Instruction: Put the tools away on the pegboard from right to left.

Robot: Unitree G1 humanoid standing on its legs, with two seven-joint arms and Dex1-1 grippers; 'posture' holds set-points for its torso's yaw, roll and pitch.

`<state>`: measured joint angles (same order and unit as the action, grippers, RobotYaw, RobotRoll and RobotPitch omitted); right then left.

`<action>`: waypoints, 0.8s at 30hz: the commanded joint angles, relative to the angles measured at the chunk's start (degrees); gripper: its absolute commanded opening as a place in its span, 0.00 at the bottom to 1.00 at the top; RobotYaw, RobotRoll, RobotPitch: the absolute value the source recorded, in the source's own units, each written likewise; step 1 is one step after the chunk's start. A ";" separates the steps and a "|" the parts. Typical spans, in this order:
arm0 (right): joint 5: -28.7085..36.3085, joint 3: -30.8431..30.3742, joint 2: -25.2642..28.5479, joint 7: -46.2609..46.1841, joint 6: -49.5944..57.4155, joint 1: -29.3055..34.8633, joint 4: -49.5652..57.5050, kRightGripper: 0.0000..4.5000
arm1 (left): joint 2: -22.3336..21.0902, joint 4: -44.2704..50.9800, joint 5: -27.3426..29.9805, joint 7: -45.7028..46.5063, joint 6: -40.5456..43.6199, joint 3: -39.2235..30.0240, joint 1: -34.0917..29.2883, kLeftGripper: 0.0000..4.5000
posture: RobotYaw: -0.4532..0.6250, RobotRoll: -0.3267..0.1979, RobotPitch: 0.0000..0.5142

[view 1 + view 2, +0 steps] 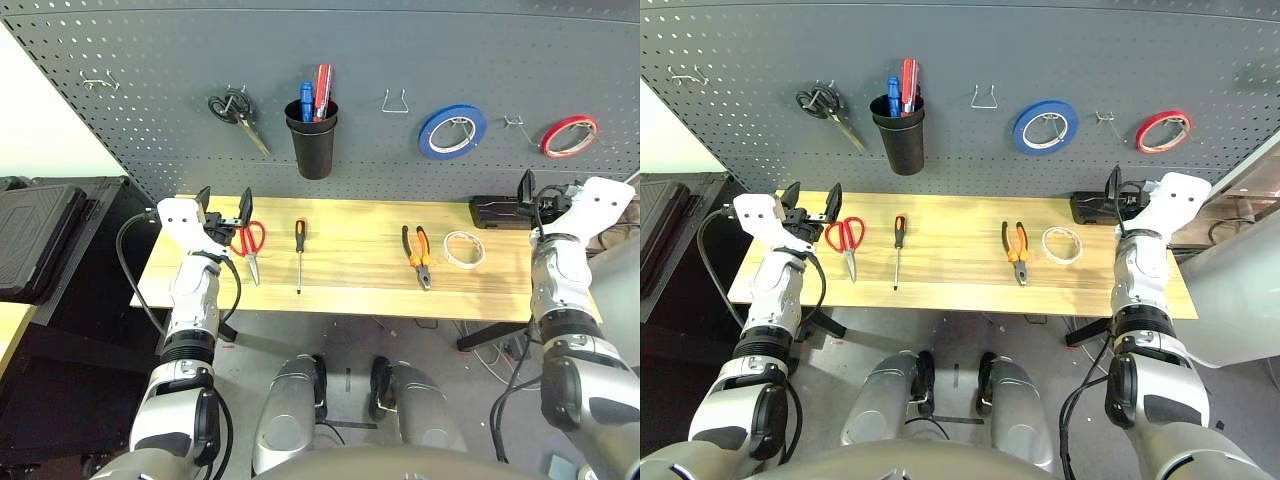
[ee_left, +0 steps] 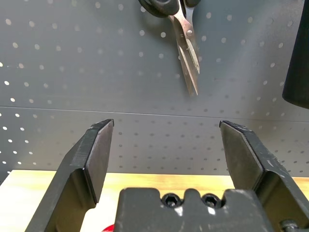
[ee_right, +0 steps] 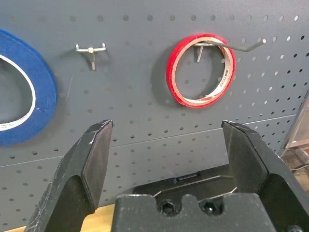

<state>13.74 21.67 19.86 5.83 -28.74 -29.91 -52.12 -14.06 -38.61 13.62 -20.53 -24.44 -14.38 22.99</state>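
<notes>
Both grippers, left [image 1: 224, 205] and right [image 1: 533, 192], hover with jaws wide apart, empty; your cream tape roll [image 1: 464, 248] goes first, and reaching past it risks nudging the pliers [image 1: 418, 255] along the bench [image 1: 350, 290].

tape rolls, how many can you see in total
3. A blue tape roll and a red tape roll hang on pegboard hooks at the right; a cream-white tape roll lies on the table, right of the pliers.
</notes>
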 commanded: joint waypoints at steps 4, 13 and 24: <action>-0.36 0.18 0.32 -0.07 0.57 1.15 -0.53 1.00 | 0.44 0.41 0.27 0.00 0.02 -0.05 -0.03 1.00 | 0.59 0.62 0.22; 1.37 0.31 1.22 3.45 7.53 4.03 4.26 1.00 | 1.38 9.03 1.71 -6.94 7.66 4.72 -3.48 1.00 | 0.54 0.62 0.25; 1.13 -2.97 6.80 11.41 27.71 7.52 13.62 1.00 | -2.93 27.88 0.89 -20.18 23.01 16.88 -11.19 1.00 | 0.50 0.62 0.33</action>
<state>15.08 20.01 25.33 14.99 -4.13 -23.45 -40.02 -16.30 -12.88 15.52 -38.54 -3.36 0.34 12.79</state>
